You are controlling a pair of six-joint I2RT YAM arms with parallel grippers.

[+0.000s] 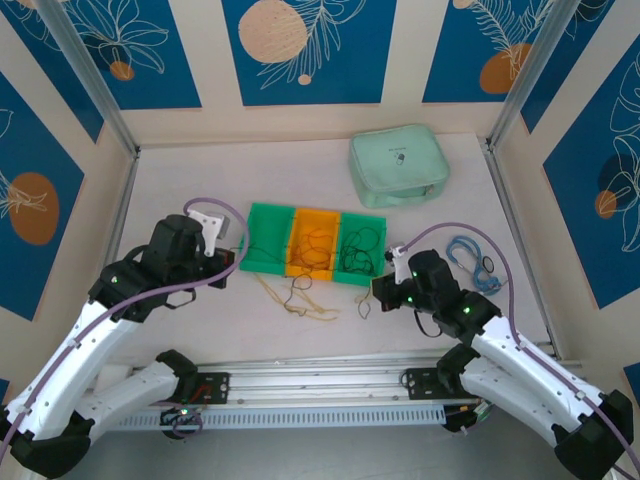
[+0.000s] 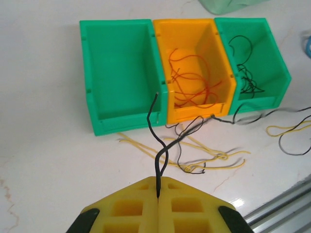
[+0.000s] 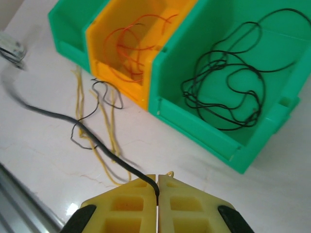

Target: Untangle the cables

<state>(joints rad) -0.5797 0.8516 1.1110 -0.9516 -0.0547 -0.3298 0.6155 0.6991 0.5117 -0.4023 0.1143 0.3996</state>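
My left gripper (image 2: 158,180) is shut on a thick black cable (image 2: 163,145) that rises from its tips and forks toward the bins. The right gripper (image 3: 157,178) is also shut on a black cable (image 3: 73,124), which stretches away to the left over the table. Pale yellow cables (image 2: 214,158) lie tangled with thin black strands (image 3: 82,128) on the table in front of the bins. Orange cables (image 2: 192,82) sit in the orange bin (image 2: 221,63). Black loops (image 3: 228,92) fill the right green bin (image 3: 194,131).
A second green bin (image 2: 92,73) stands left of the orange one. A mint green pouch (image 1: 398,165) lies at the back right, and a blue cord (image 1: 470,255) lies right of the right arm. A metal rail (image 1: 320,385) runs along the near edge.
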